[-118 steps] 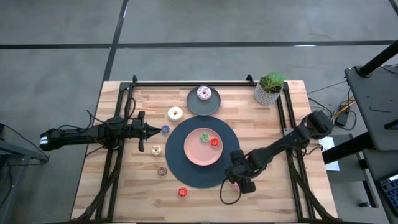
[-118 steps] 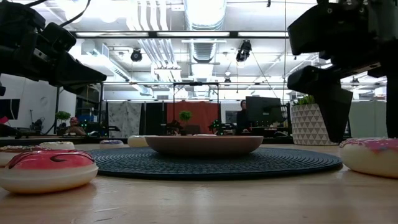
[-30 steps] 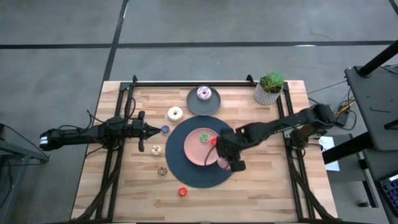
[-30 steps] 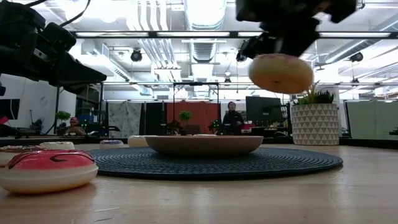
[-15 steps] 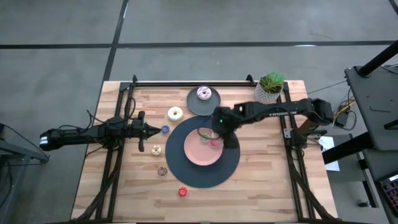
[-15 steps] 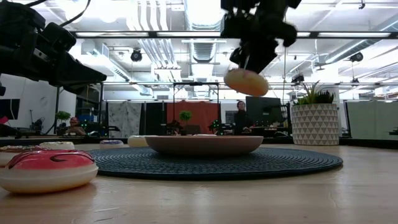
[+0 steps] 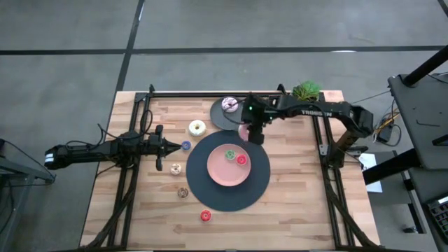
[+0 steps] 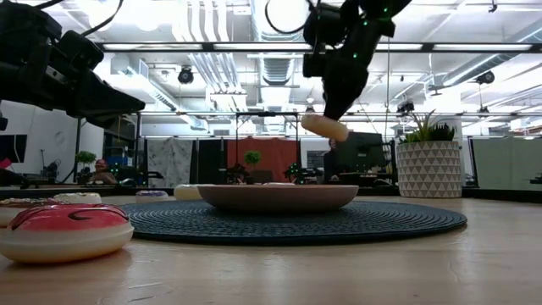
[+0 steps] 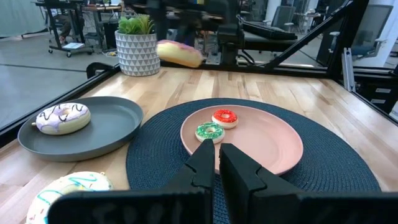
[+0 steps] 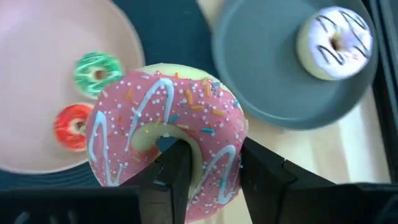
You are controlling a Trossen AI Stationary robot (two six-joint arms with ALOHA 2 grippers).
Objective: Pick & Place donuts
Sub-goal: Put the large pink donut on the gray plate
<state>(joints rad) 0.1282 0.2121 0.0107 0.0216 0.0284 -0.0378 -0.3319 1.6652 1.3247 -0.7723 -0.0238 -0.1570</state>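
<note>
My right gripper [image 7: 246, 131] is shut on a large pink sprinkled donut [image 10: 165, 140]. It hangs in the air over the far edge of the dark round mat [image 7: 259, 185], just near of the dark grey plate [image 7: 218, 120]. The donut also shows in the low view [image 8: 324, 127] and the left wrist view [image 9: 179, 53]. A white donut with dark stripes [image 7: 229, 105] lies on the grey plate. A tiny green donut [image 7: 229, 155] and a tiny red donut [image 7: 241, 159] lie on the pink plate [image 7: 220, 175]. My left gripper [image 7: 168, 145] waits shut at the table's left. My right gripper holds the pink donut by one side of its ring [image 10: 214, 168]. One finger [image 10: 175, 169] is in the hole and the other finger [image 10: 264, 171] is outside the rim. The fingers point down from above. The donut is lifted clear and tilted.
A cream donut [image 7: 197, 128] and tiny blue [image 7: 185, 145], tan [image 7: 176, 168], brown [image 7: 183, 192] and red [image 7: 205, 215] donuts lie on the wood to the mat's left and near side. A potted plant [image 7: 304, 96] stands at the far right corner. Metal rails run along the table's sides.
My right gripper has carried the pink donut from the wood beyond the mat's near right edge toward the table's far edge, passing over the pink plate's right side to the mat's far edge by the grey plate. The donut stays lifted clear.
</note>
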